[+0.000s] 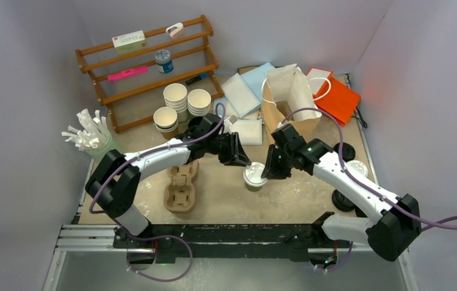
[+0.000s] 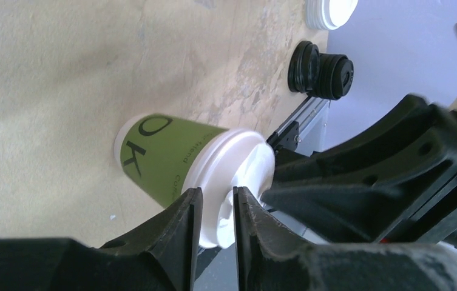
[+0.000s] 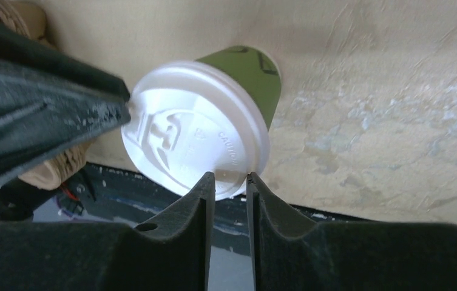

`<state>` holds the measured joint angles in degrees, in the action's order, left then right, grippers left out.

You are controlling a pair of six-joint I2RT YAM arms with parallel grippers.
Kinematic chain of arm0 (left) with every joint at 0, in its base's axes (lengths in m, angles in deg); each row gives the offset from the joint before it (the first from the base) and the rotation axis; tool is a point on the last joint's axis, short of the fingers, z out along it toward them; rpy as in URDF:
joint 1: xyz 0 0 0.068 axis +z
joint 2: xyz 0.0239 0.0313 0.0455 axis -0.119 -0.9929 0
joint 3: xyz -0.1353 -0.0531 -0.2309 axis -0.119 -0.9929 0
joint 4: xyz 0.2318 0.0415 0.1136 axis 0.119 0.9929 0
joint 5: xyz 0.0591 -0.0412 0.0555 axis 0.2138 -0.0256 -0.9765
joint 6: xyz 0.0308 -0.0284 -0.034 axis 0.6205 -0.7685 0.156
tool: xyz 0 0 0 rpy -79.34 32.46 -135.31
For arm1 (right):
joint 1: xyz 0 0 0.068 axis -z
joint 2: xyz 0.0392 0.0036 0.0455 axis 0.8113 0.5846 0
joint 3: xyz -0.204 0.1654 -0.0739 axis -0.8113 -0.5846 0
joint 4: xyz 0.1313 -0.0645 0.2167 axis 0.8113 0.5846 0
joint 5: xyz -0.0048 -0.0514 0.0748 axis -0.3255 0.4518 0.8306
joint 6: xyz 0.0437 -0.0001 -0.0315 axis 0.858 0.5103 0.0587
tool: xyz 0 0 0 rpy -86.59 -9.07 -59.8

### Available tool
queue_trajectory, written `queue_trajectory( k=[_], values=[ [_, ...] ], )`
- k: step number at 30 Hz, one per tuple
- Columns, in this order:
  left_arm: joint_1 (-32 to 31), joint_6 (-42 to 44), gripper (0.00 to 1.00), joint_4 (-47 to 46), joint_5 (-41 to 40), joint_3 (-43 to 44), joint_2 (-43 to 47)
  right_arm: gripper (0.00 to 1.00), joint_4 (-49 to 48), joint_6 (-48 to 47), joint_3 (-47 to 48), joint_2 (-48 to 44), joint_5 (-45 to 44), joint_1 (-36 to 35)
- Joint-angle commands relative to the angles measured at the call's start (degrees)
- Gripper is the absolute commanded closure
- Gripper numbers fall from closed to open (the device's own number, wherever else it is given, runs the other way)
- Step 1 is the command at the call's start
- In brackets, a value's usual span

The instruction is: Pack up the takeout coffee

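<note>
While upright, lidded cup (image 1: 254, 176) between left and right jaws.

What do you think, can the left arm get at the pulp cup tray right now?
Probably yes: the pulp cup tray lies empty, close by the left arm. The left hand would first have to leave the green cup's white lid.
</note>
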<state>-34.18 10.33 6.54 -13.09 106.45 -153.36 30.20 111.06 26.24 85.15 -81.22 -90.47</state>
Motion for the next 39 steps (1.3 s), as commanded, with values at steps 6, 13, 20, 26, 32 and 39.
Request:
queue_trajectory(
  k=[6,13,20,26,32,39],
  values=[
    [-0.5,2.2,0.65,-4.6,1.1,5.9,-1.2,0.49,6.2,-0.2,2.3,-3.0,-0.3,-0.8],
    [0.6,3.0,0.65,1.2,-1.0,5.1,4.3,0.25,1.8,-11.0,3.1,-6.9,-3.0,-0.8],
    [0.1,-3.2,0.68,-2.4,-0.8,-3.5,10.5,0.54,1.0,-10.1,4.6,-2.1,-1.8,-0.8],
    [-2.2,-4.5,0.67,-3.5,-1.7,-4.9,10.3,0.65,2.4,-10.4,6.6,2.3,-3.7,-0.8],
    [-2.9,-4.6,0.67,-3.0,-2.6,-6.1,10.0,0.68,2.6,-9.7,6.7,3.3,-5.2,-0.8],
    [-2.9,-4.5,0.67,-3.8,-2.2,-6.2,8.7,0.71,1.6,-9.5,6.2,3.5,-3.7,-0.7]
  ],
)
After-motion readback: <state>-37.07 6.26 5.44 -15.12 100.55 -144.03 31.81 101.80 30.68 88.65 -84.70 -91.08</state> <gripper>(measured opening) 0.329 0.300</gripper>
